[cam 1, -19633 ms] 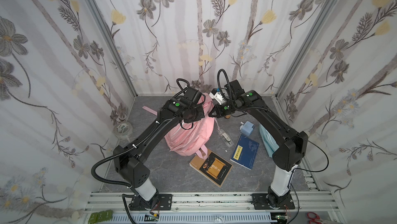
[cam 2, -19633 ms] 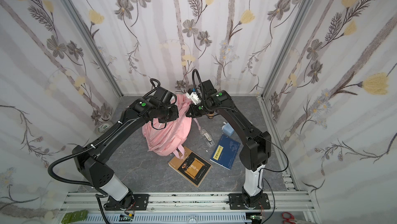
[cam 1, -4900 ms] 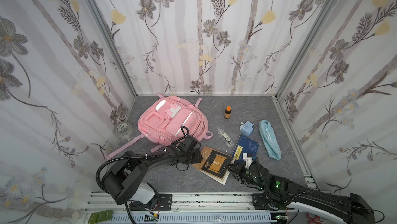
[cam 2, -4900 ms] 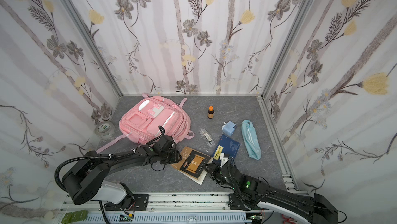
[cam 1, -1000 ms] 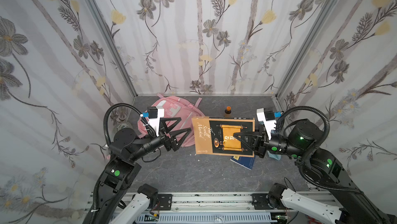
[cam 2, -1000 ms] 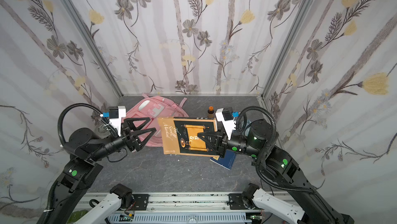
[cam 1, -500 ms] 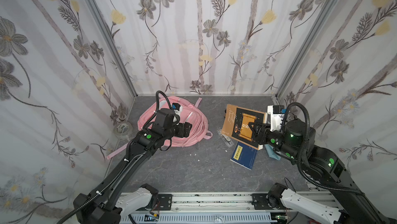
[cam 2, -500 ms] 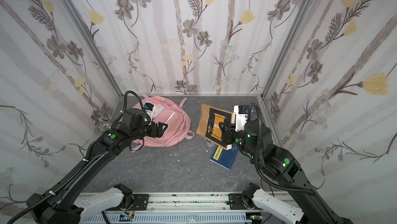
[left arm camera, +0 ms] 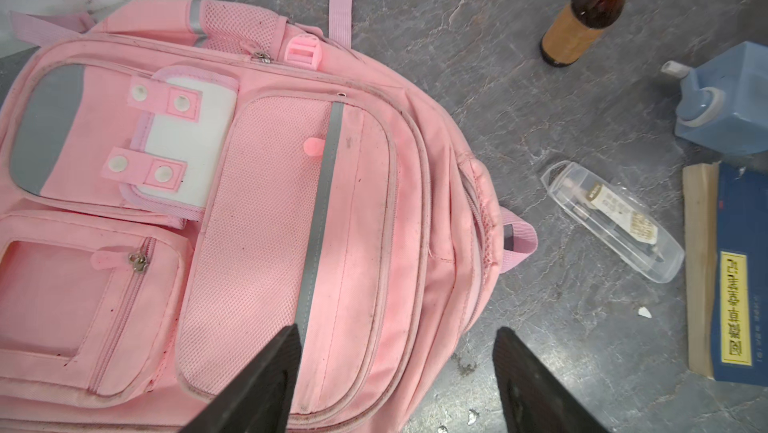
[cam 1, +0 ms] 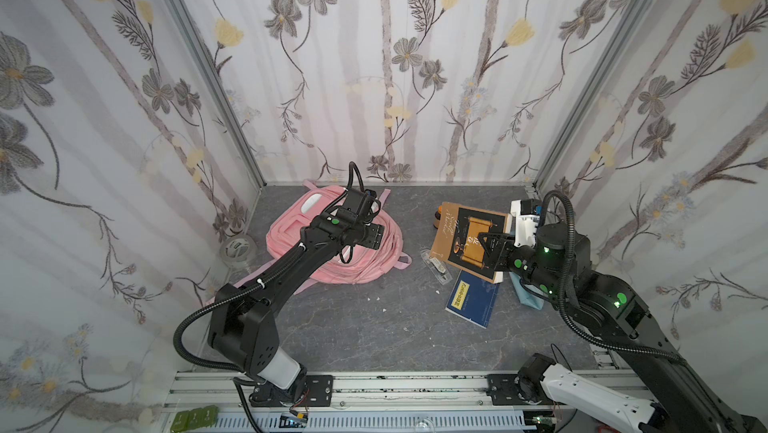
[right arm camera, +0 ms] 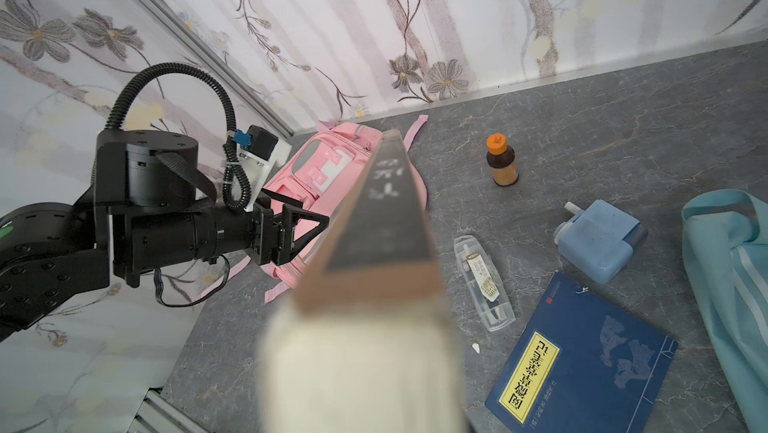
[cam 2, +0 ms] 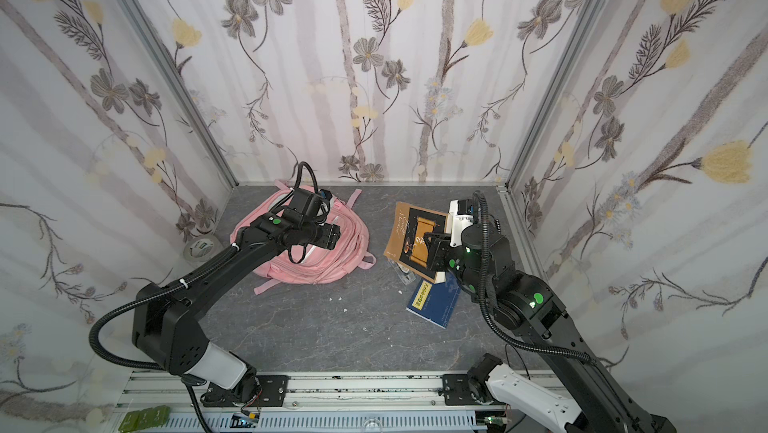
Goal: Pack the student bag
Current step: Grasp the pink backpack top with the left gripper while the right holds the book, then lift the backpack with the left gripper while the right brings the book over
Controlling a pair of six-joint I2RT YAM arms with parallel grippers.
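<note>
**Limp pink bag lies shut; book waits aloft**

The student bag (cam 1: pixel 376 262) lies flat on the tabletop (cam 1: pixel 374 327), front pockets upward, straps trailing from under it. Every zipper that the left wrist view shows looks closed. I judge that the packing has hardly begun and an opening must be made first.

The left end effector (left arm camera: pixel 397 331) hangs directly over the bag with its jaws wide apart and nothing between them. The right end effector (cam 1: pixel 491 250) is clamped on a brown book (cam 1: pixel 463 233), held tilted in the air well apart from the bag. On the tabletop beside the bag lies a clear plastic case (left arm camera: pixel 615 223), near the bag's webbing loop (left arm camera: pixel 517 239). Beyond the case are a blue book (cam 1: pixel 473 298) and a brown bottle (left arm camera: pixel 582 23).

The bag looks like thin fabric with little in it: light, soft and limp. It will likely sag, fold and slide on the smooth tabletop rather than hold its shape, and a pinch on a flat panel would only bunch cloth. Better holds, I think, are the small metal zipper pull (left arm camera: pixel 262 56) on an outer seam for opening, and the webbing loop for steadying or lifting. The pull is small and may slip, so one arm probably needs to pin the bag while the zipper runs.
</note>
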